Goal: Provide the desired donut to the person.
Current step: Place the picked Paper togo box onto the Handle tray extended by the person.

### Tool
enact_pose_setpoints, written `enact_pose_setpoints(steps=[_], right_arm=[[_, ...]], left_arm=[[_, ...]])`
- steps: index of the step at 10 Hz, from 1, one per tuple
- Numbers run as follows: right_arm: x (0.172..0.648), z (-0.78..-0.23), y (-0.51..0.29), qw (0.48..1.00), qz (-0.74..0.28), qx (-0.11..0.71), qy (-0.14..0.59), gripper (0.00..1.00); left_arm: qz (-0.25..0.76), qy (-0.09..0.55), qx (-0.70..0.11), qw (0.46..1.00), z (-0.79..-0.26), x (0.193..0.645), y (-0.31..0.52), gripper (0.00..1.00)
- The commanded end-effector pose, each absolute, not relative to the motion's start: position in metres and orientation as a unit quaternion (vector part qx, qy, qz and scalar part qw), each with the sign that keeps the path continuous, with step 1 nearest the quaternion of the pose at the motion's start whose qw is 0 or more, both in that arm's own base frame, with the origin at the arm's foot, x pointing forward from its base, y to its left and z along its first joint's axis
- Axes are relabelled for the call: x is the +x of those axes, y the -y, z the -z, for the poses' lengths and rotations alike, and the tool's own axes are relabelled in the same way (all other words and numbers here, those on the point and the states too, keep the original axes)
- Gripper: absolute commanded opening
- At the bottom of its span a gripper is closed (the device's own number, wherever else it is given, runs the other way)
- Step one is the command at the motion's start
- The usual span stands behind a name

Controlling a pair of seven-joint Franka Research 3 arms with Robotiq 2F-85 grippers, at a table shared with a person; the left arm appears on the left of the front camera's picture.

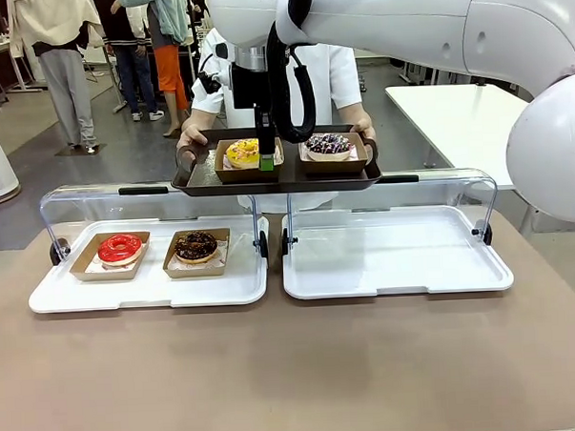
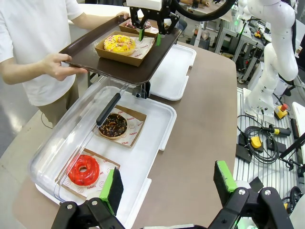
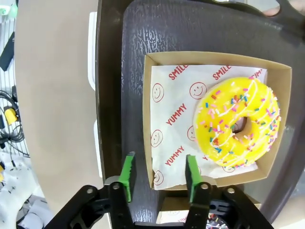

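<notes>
yellow donut [image 3: 237, 124] flat, hole up | right end effector [image 3: 158, 172] parted, straddling box [image 3: 157, 179] wall

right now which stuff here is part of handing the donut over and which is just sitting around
Part of the job:
- yellow sprinkled donut in its cardboard box
- dark brown tray held by the person
- right gripper, jaws open astride the box edge

Just sitting around:
- red donut
- chocolate donut
- chocolate sprinkled donut on the tray
- left gripper, open
</notes>
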State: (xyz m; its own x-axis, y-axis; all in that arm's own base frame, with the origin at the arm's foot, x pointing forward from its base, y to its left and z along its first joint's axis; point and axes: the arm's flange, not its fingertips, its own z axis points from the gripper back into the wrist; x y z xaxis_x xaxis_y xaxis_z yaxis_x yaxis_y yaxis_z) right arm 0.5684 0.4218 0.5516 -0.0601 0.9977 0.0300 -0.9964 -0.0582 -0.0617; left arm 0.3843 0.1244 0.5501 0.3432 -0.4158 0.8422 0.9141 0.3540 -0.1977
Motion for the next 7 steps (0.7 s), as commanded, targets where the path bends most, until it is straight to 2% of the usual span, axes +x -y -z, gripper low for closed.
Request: enact_pose_setpoints(steps=[1, 7], right_arm=[[0.5639, -0.5491, -0.4157, 0.683, -0.730, -0.007, 0.038, 1.00], [0.5621, -0.5516, -0.4115, 0.683, -0.730, -0.002, 0.037, 1.00]], left_arm=[[0.448, 0.363, -0.353, 0.737, -0.5514, 0.3841, -0.1247, 1.00], [0.448, 0.363, -0.353, 0.737, -0.5514, 0.3841, -0.1247, 1.00]])
